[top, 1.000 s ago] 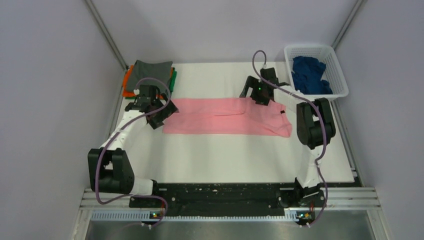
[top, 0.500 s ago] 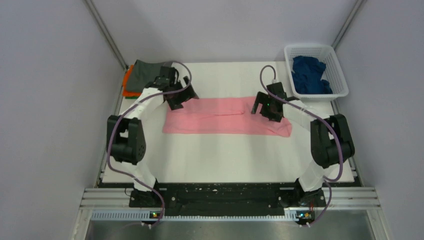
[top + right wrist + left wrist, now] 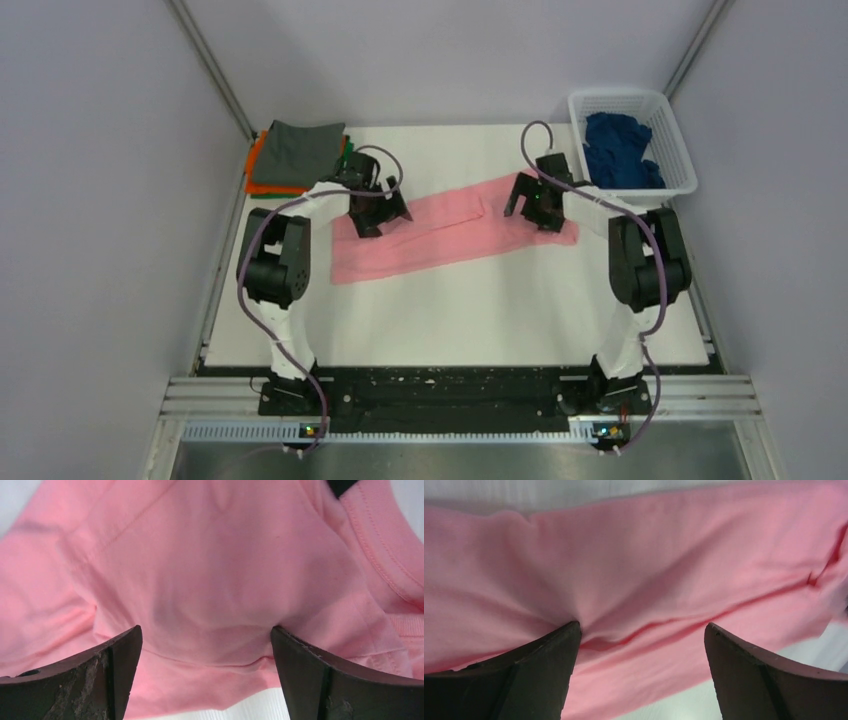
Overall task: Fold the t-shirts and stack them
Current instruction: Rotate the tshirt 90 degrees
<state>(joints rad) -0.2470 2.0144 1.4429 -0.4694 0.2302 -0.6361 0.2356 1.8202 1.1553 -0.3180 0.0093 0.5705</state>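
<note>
The light pink t-shirt [image 3: 440,232] lies as a long folded band across the table, slanting up to the right. My left gripper [image 3: 372,212] is open, pressing on its left end; pink cloth [image 3: 639,580] fills the gap between the fingers. My right gripper [image 3: 535,205] is open on its right end, near the collar [image 3: 385,555]. A folded stack sits at the far left: grey t-shirt [image 3: 302,150] on top, orange [image 3: 258,172] and green [image 3: 346,152] edges beneath. The navy t-shirt [image 3: 618,150] lies crumpled in the basket.
The white lattice basket [image 3: 660,105] stands at the far right corner, beside the right arm. Grey walls enclose the white table [image 3: 450,320] on three sides. The arm bases and a black rail sit at the near edge.
The pink shirt has been swung from level to slanted, its right end now further back. Both grippers moved with it; the left arm shifted right, away from the stack.
</note>
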